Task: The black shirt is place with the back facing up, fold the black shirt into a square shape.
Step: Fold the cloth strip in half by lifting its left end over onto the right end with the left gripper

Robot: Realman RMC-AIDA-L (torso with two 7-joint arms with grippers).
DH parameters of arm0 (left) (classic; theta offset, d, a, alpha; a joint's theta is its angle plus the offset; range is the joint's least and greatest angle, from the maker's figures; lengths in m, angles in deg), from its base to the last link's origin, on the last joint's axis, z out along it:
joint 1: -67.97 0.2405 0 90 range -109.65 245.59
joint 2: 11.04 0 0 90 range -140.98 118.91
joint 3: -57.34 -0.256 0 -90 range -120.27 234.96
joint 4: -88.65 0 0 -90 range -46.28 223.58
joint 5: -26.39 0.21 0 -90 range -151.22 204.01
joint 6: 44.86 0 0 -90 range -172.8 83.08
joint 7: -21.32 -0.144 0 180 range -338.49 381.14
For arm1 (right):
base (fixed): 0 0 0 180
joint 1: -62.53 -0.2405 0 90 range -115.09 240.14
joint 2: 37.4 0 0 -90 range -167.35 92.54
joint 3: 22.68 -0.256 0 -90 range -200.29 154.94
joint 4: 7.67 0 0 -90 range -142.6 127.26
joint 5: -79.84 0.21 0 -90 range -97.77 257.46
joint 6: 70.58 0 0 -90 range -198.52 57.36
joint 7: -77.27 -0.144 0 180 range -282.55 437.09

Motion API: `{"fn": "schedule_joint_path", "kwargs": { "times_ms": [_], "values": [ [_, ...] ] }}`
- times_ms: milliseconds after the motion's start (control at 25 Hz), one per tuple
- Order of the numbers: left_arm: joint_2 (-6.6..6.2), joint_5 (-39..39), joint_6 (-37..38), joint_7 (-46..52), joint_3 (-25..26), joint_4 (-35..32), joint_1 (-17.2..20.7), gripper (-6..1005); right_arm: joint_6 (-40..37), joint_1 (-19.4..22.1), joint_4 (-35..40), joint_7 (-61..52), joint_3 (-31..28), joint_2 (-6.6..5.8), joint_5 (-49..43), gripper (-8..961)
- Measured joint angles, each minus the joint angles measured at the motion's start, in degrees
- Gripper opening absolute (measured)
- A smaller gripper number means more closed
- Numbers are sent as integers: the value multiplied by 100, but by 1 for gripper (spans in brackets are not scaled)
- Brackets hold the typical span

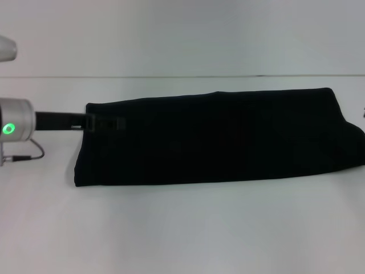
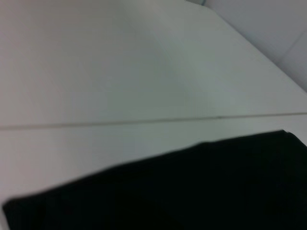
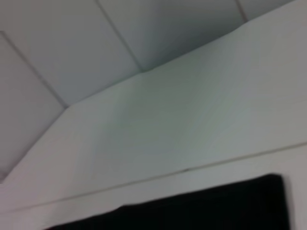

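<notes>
Matte black soft-fabric shirt [image 1: 217,137] lies folded into a long band across the white desk [image 1: 182,228]. Left gripper [image 1: 105,122] reaches over its left end; finger state cannot be told. Right gripper is out of view.

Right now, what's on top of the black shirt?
Only the left hand, reaching over the left end of the black shirt. The shirt lies folded into a long strip on the white table; the layers under the fold are covered.
</notes>
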Motion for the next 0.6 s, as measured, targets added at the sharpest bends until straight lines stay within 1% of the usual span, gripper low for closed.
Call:
{"fn": "schedule_joint_path", "kwargs": {
  "times_ms": [80,240,280,480,600],
  "values": [
    [17,-20,236,78,44,-166,167,739,-283,147,92,-132,84,-35,0,639],
    [64,0,388,273,235,-336,536,740,-485,330,269,-264,91,-9,0,640],
    [70,38,427,336,379,-342,661,739,-476,363,286,-280,88,2,0,639],
    [84,77,512,353,631,-346,820,738,-454,375,289,-283,88,12,1,638],
    [95,148,471,342,663,-310,876,737,-426,350,274,-284,101,14,2,637]
  ]
}}
